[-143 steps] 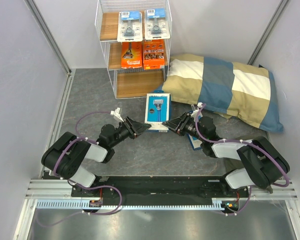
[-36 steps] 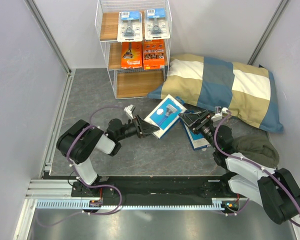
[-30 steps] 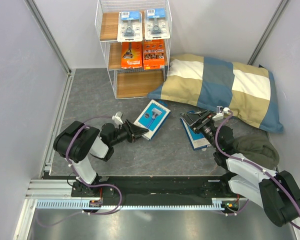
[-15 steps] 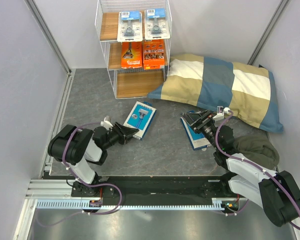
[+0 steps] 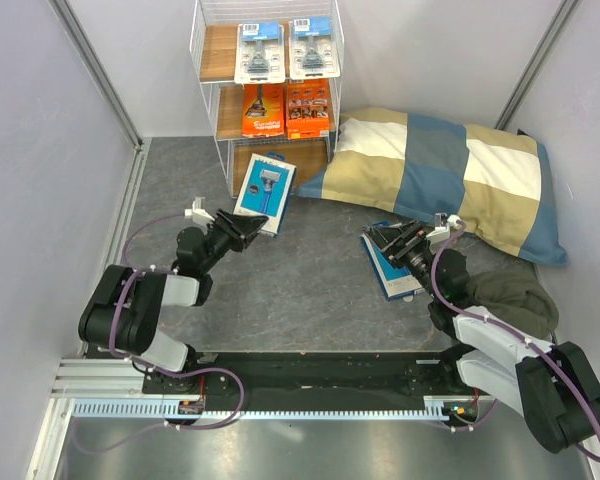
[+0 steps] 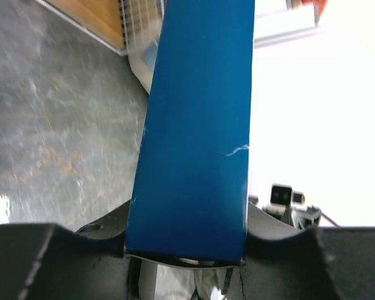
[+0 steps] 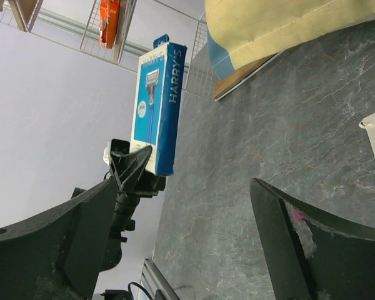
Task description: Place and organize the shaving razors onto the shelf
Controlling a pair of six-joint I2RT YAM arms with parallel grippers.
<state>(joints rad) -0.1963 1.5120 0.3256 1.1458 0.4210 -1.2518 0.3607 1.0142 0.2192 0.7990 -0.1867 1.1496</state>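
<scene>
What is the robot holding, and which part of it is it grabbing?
The left gripper pinches a blue razor box by its lower end. The right gripper is open and holds nothing.

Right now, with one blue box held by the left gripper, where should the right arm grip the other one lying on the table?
Probably across its two long edges, coming down from above. The second blue box lies flat, broad face up, so only its thin sides offer a pinch. The open right gripper hangs over its far end, close to the pillow.
</scene>
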